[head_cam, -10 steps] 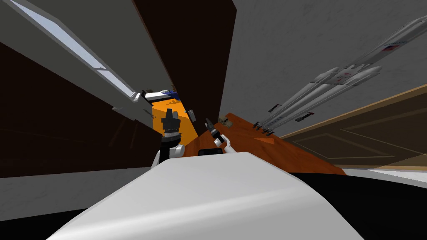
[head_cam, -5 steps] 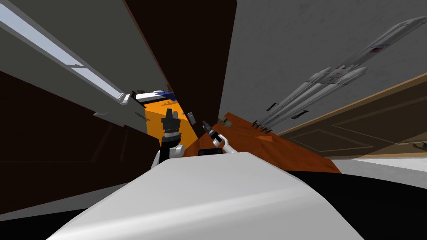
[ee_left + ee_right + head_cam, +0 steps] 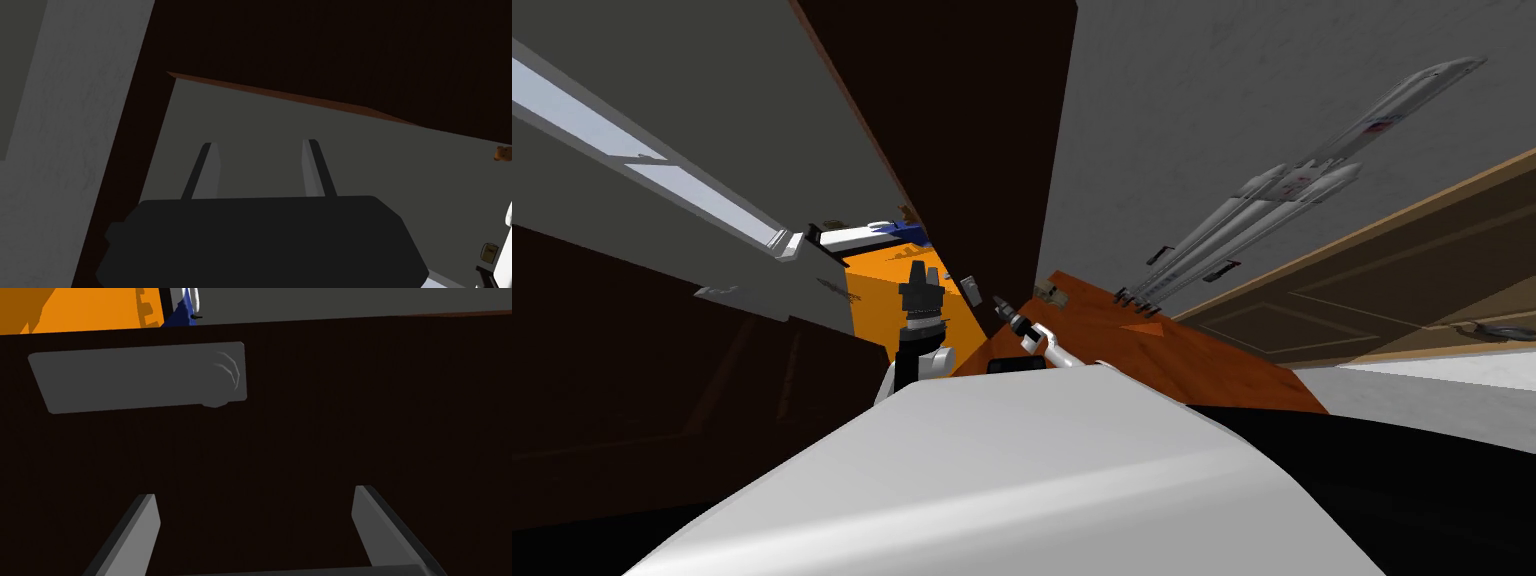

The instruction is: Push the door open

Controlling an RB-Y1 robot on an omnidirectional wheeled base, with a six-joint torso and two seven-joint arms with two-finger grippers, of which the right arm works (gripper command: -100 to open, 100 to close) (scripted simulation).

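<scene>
Close up to a dark brown door [image 3: 962, 120], seen from the head as a tall wedge narrowing downward, with an orange floor [image 3: 897, 290] showing through the gap beside its edge. Reaching toward it with the right gripper [image 3: 999, 301], just beside a small grey handle plate [image 3: 970, 288] on the door.

From the right wrist: door [image 3: 310, 438] face straight ahead of the right gripper [image 3: 255, 493], spanning everything between and beyond the fingers [image 3: 135, 528]. Fingers spread wide, holding nothing. Handle plate [image 3: 135, 377] ahead of the fingertips, off toward one finger's side and apart from both. Contact between fingertips and door face: cannot tell. A strip of orange floor [image 3: 85, 308] past the door's far edge.

Left gripper [image 3: 917, 278] raised beside the right one, near the door's edge, pointing at the gap. From the left wrist: left gripper [image 3: 260, 150] with fingers [image 3: 209, 170] parted by a narrower gap, nothing between them, a plain grey surface behind.

On the grey wall [image 3: 1152, 100] to the right, a grey rocket model [image 3: 1282, 205]; below it a reddish-brown floor [image 3: 1152, 350]
</scene>
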